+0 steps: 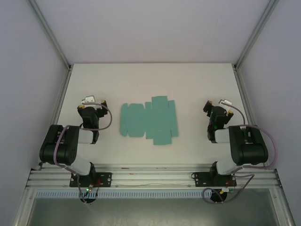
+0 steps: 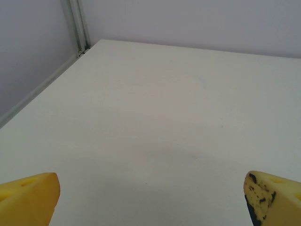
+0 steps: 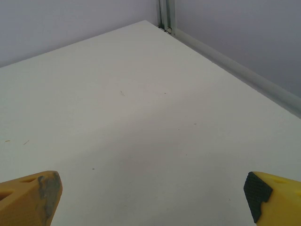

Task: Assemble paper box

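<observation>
I'm looking at a white table (image 1: pixel 150 80) closed in by 3 plain pale grey walls: the back wall (image 1: pixel 155 28), left wall (image 1: pixel 23 70) and right wall (image 1: pixel 280 70). A left post (image 1: pixel 51 33) and a right post (image 1: pixel 253 33), both metal, stand at the far corners. A ribbed metal rail (image 1: pixel 150 173) runs along the table's near edge. The light is soft and even.

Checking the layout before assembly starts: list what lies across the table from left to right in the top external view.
left gripper, open → paper box, a flat teal sheet lying unfolded on the table → right gripper, open.
</observation>
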You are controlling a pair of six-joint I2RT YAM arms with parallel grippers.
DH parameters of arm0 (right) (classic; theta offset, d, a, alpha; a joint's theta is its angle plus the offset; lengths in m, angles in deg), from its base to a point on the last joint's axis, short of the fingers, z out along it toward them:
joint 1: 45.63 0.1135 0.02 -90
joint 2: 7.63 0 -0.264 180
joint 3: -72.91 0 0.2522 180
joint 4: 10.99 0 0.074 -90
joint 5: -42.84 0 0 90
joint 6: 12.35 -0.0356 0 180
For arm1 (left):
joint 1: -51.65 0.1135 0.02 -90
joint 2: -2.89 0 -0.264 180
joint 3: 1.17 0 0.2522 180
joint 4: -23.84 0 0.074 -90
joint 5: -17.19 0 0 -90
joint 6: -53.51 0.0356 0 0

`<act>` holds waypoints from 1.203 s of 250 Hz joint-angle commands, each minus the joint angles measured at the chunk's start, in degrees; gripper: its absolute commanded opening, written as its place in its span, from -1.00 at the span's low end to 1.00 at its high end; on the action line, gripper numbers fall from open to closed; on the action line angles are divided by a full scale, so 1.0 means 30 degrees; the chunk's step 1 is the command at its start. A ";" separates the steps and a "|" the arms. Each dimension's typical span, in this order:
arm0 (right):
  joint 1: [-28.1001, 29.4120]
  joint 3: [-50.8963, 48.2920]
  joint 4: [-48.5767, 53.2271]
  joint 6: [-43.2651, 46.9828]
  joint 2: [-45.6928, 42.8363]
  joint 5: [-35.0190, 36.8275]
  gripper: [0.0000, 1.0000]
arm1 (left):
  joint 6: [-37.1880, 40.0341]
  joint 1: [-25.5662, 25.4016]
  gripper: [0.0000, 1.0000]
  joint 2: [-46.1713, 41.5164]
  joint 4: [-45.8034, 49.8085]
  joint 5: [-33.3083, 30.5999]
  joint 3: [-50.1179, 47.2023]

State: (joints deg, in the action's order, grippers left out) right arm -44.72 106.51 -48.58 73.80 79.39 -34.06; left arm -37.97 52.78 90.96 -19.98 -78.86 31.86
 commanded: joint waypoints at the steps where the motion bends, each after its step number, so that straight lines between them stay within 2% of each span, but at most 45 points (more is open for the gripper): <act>1: 0.0013 0.0324 0.0103 -0.0208 -0.0330 0.0450 0.99 | -0.0089 -0.0053 1.00 -0.0485 0.0138 0.0118 -0.0269; 232: -0.0008 0.0425 0.0330 0.0055 -0.0329 -0.0184 0.99 | -0.0100 -0.0053 1.00 -0.0612 0.0060 -0.0080 -0.0201; 258: -0.0008 0.0476 0.0374 -0.0008 -0.0645 0.0102 0.99 | -0.0494 -0.0027 1.00 -0.2353 0.2930 -0.0743 0.0479; 275: 0.0019 0.0844 0.2062 0.0010 -0.1824 0.0169 0.99 | -0.0684 -0.0049 1.00 -0.3770 0.4509 -0.1209 0.0720; 301: 0.0345 0.2056 0.5982 0.0184 -0.4193 0.0101 0.99 | -0.2348 -0.0024 1.00 -0.5810 1.0586 -0.0015 0.2599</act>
State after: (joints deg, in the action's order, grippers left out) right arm -44.66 107.80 -41.67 73.88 74.43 -34.73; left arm -39.72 52.78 79.84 -7.09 -80.32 33.65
